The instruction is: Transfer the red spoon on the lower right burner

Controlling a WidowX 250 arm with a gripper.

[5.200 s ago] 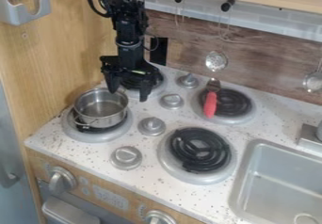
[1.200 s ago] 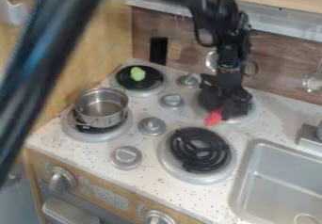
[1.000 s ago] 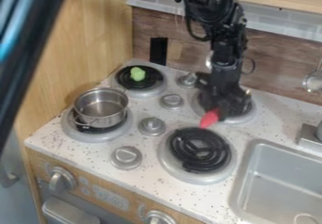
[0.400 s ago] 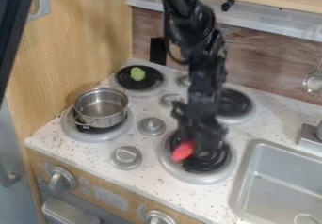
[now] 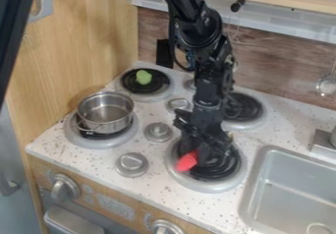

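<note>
The black gripper [image 5: 202,154] hangs low over the lower right burner [image 5: 211,180], at its upper middle. Sticking out at the gripper's lower left is the red end of the spoon [image 5: 187,161], over the burner's left part. The rest of the spoon is hidden behind the gripper, so whether it rests on the coil or is held just above it cannot be told.
A metal pot [image 5: 105,112] stands on the lower left burner. A green object [image 5: 143,77] lies on the upper left burner. Knobs [image 5: 158,131] stand between the burners, and the sink [image 5: 295,193] is at the right.
The gripper and red spoon have come from the upper right burner down to the lower right one. Since the latest earlier frame, the red end has shifted slightly left and down.
</note>
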